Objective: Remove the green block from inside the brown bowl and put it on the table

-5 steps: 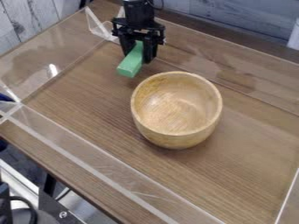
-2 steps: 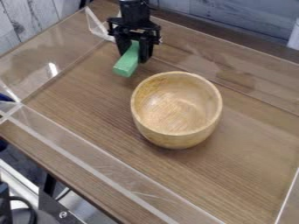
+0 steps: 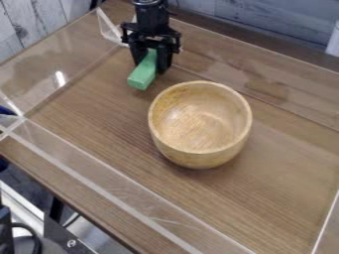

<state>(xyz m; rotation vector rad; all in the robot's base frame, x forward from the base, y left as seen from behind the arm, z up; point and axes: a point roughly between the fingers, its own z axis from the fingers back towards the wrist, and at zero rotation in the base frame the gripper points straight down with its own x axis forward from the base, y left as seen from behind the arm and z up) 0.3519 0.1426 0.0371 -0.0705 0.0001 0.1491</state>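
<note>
The gripper (image 3: 154, 55) grips the green block (image 3: 143, 72) beyond the brown bowl (image 3: 200, 122) (now empty); next, release onto the table (image 3: 93, 129).

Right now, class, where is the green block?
The green block is outside the brown bowl, toward the upper left of the camera view, tilted between the shut fingers of the gripper low over the table.
</note>
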